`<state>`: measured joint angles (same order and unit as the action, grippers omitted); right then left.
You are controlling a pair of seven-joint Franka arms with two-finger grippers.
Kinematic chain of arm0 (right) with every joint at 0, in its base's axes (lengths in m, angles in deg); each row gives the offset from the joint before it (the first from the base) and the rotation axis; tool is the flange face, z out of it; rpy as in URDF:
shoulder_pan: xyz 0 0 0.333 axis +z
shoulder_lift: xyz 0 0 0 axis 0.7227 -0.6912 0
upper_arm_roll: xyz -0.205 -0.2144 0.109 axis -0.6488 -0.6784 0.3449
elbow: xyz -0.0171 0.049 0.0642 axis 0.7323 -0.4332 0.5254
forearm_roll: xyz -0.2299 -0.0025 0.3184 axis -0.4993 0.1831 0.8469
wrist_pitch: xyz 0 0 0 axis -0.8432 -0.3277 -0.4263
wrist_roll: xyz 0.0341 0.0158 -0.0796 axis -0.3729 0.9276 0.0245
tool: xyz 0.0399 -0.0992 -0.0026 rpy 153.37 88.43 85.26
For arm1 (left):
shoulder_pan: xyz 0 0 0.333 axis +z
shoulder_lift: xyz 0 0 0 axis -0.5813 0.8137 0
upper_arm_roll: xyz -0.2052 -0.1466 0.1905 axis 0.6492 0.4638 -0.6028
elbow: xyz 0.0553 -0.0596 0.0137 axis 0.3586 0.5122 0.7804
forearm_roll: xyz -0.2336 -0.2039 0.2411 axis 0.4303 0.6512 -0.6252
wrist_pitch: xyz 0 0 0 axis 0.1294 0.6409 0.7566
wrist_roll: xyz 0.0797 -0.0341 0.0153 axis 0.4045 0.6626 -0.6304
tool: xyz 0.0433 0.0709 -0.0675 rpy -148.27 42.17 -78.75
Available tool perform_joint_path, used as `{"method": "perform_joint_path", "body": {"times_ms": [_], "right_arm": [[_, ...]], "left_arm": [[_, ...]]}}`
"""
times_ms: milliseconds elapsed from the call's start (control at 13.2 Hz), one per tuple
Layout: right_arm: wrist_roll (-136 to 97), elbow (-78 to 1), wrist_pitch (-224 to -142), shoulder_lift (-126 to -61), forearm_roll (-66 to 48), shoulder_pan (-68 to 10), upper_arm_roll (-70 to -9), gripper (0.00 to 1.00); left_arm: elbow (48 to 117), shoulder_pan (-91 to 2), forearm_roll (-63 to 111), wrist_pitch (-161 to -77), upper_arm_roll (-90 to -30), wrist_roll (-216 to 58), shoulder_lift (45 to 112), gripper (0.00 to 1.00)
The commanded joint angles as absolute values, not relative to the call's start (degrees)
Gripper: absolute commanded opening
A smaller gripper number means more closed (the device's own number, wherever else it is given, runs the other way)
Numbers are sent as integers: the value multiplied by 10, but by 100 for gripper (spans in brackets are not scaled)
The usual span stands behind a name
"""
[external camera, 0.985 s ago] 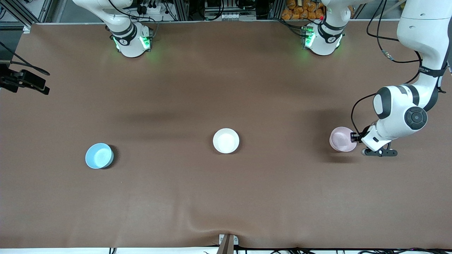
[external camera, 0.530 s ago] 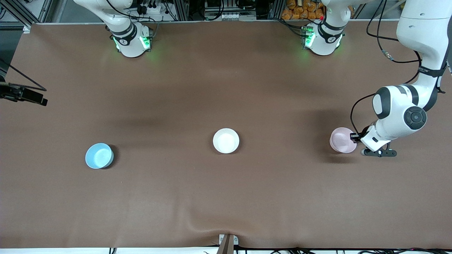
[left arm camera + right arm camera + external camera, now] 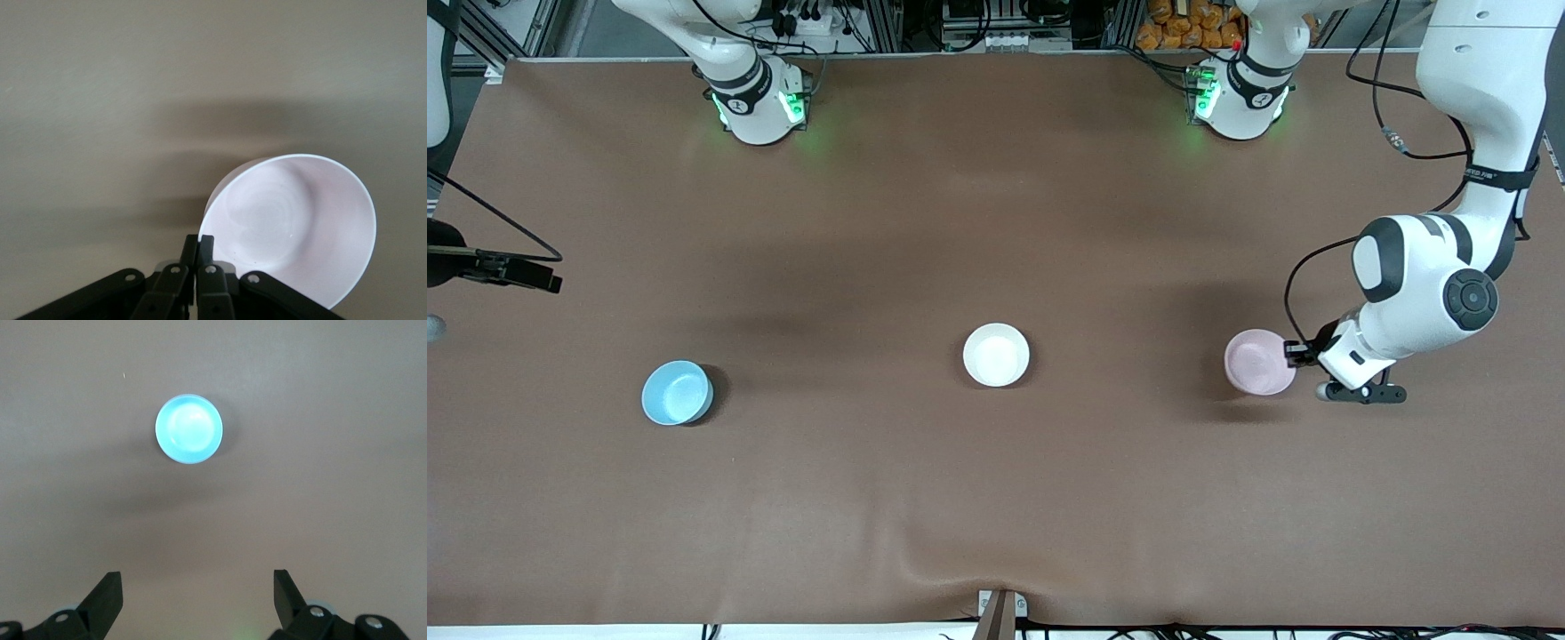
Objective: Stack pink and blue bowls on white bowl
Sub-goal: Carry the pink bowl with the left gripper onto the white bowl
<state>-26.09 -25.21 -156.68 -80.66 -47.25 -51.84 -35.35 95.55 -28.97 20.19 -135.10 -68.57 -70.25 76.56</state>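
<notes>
The pale pink bowl (image 3: pixel 1256 360) hangs tilted a little above the table toward the left arm's end, casting a shadow under it. My left gripper (image 3: pixel 1294 354) is shut on its rim; in the left wrist view the fingers (image 3: pixel 207 245) pinch the edge of the pink bowl (image 3: pixel 293 227). The white bowl (image 3: pixel 996 355) sits at mid-table. The sky blue bowl (image 3: pixel 677 392) sits toward the right arm's end. My right gripper (image 3: pixel 516 269) is high over the table's edge at that end, open and empty (image 3: pixel 198 580), with the blue bowl (image 3: pixel 189 428) well below it.
The brown mat (image 3: pixel 996 498) is bare around and between the three bowls. Both arm bases stand along the edge farthest from the front camera. A small bracket (image 3: pixel 1000 613) sits at the nearest edge.
My left gripper has moved with the pink bowl toward the white bowl. My right gripper has shifted along the table's end, nearer the blue bowl.
</notes>
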Motion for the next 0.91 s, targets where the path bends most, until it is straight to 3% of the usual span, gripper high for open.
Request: {"method": "perform_joint_path", "body": {"times_ms": [0,227,379,833], "right_arm": [[-259,-233,-1589,-841,-503,-500,-351,100],[-259,-231,-1624,-848,-507,-499,-351,100],[-245,-231,-1662,-889,-519,-488,-349,100],[-245,-239,-1659,-908,-514,-504,-349,100]], "left_arm": [[924,-304,213,-1317,-643,-789,763,0],[890,-372,213,-1293,-637,-917,765,0],[871,-425,212,-1292,-637,-997,771,0],[773,-554,211,-1292,-637,-1219,844,0]]}}
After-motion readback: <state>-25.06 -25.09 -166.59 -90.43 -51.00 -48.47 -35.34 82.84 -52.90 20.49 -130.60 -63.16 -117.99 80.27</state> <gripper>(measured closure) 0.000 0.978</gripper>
